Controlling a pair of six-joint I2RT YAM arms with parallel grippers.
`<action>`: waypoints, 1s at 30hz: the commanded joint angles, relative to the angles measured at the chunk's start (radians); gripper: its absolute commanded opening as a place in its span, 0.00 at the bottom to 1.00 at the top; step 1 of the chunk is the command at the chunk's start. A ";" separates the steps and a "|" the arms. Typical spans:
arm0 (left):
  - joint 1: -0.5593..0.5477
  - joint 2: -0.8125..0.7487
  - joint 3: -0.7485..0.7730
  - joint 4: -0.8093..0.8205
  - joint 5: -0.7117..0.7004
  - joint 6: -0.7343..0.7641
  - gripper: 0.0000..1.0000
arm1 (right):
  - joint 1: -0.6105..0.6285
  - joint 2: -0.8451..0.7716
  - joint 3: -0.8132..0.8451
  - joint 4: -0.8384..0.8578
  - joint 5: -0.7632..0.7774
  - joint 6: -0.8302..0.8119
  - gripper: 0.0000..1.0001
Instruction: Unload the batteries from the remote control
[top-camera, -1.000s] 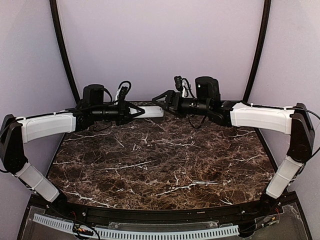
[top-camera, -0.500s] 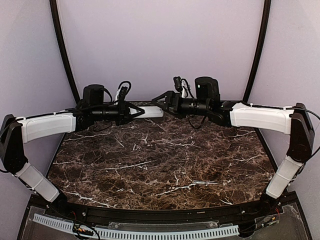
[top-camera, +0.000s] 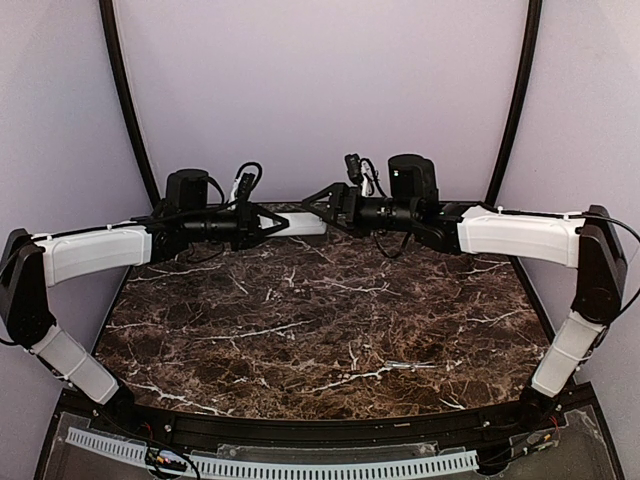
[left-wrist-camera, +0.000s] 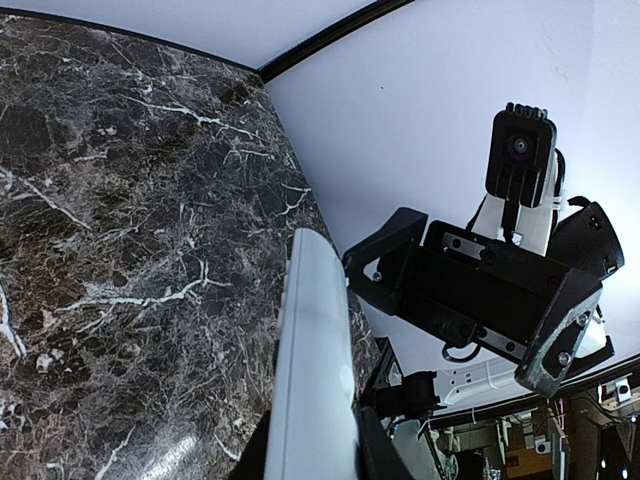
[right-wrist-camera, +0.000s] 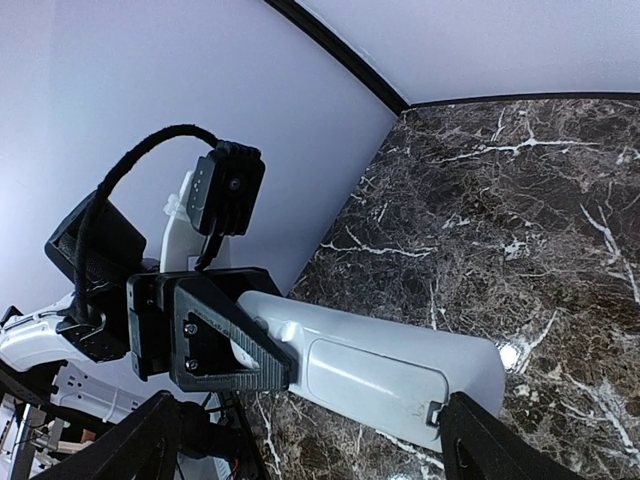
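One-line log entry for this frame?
left gripper shut on remote | right gripper open at its free end | cover on | batteries unseen

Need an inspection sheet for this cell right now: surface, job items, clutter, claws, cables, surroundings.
Surface: dark veined marble table.
Job's things: white remote control held near the table's far edge; battery cover shut; batteries not visible.
Clutter: nothing seen.
Grippers: left claw shut on the remote control; right claw open by its free end.
Cables: black cable looped at the left wrist camera.
Surroundings: lilac walls; black curved poles.
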 joint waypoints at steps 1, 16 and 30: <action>0.004 -0.056 -0.010 0.023 0.010 0.018 0.00 | 0.007 0.023 0.024 0.018 -0.019 0.005 0.88; 0.004 -0.062 -0.011 0.015 0.004 0.033 0.00 | 0.005 0.024 0.023 0.079 -0.099 0.020 0.88; 0.004 -0.063 -0.012 0.017 0.007 0.042 0.00 | -0.004 0.032 -0.017 0.245 -0.216 0.067 0.89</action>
